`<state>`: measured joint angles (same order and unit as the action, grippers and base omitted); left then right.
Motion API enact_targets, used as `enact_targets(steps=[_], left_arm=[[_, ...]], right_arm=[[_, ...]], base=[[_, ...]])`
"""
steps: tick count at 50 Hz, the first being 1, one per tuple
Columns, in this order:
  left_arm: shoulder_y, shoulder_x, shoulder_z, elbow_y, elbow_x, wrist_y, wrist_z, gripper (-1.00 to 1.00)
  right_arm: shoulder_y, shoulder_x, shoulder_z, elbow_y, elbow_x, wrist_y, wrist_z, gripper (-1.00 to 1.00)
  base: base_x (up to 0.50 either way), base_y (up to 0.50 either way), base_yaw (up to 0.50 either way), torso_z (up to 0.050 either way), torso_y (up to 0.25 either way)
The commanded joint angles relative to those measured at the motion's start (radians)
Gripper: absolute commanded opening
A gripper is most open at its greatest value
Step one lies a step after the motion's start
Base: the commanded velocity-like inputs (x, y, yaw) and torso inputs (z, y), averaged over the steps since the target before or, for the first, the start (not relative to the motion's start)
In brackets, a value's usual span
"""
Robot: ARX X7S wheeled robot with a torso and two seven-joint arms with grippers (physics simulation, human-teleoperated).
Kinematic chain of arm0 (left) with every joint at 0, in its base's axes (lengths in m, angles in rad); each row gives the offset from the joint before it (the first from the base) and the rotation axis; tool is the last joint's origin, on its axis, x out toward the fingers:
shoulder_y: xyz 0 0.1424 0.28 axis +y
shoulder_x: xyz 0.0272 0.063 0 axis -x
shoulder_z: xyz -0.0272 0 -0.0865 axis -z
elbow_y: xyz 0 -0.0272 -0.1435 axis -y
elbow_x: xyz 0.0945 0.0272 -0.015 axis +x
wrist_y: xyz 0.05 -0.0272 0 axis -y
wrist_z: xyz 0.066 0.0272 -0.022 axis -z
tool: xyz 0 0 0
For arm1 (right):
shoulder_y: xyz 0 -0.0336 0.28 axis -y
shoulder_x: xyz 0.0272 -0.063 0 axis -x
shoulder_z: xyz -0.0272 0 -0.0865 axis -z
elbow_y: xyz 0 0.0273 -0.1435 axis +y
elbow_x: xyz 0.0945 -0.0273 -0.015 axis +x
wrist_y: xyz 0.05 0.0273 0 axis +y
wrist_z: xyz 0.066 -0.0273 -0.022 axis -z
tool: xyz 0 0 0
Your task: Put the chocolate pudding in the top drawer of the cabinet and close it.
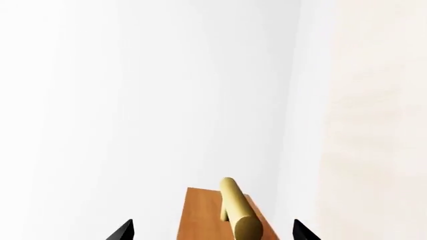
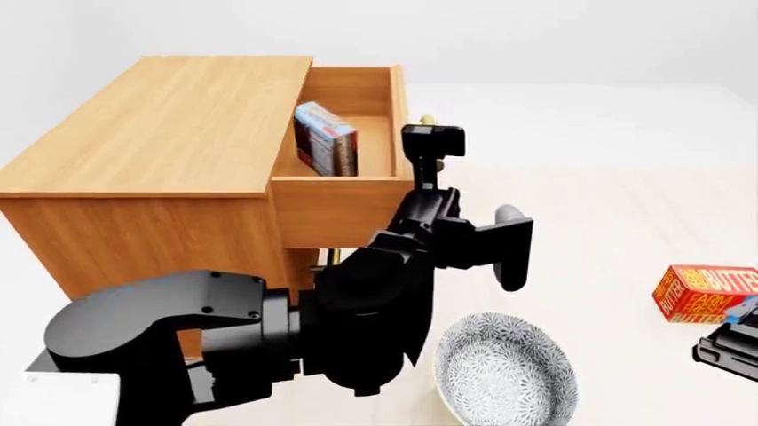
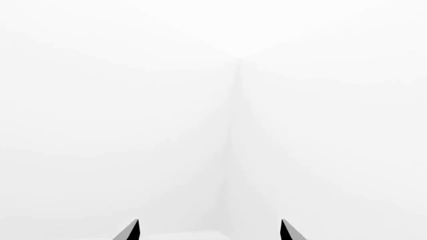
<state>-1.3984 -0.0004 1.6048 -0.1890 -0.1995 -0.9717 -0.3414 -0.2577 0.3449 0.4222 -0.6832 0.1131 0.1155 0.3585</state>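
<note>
The cabinet (image 2: 166,133) stands at the left with its top drawer (image 2: 343,209) pulled out. The chocolate pudding (image 2: 323,138) stands inside that drawer, red-and-blue face sideways. In the left wrist view my left gripper (image 1: 213,232) is open, its dark fingertips (image 1: 123,231) on either side of the drawer's brass handle (image 1: 237,210), not touching it. In the head view the left wrist (image 2: 432,146) sits at the drawer front by the handle (image 2: 427,120). My right gripper (image 3: 210,232) is open and empty, facing blank white walls.
A patterned grey bowl (image 2: 507,373) lies on the floor below the left arm. A red-orange butter box (image 2: 707,293) lies at the right, next to my right arm (image 2: 729,348). The lower drawer's brass handle (image 2: 332,259) peeks out under the open drawer.
</note>
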Motion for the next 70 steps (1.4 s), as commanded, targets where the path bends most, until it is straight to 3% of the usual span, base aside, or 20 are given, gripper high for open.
enact_targets(steps=[1,70], left_arm=[[-0.018,-0.056,0.002,-0.5,-0.048,-0.083,0.015,1.0],[-0.039,-0.253,0.062,-0.324,-0.067,-0.284,0.07,1.0]], right_arm=[[0.005,0.001,-0.006,0.003,-0.001,0.002,0.004,1.0],[-0.001,0.009,-0.02,0.027,0.006,-0.018,0.009,1.0]], base=[[0.0,0.0,0.0,0.0,0.0],[0.0,0.0,0.0,0.0,0.0]])
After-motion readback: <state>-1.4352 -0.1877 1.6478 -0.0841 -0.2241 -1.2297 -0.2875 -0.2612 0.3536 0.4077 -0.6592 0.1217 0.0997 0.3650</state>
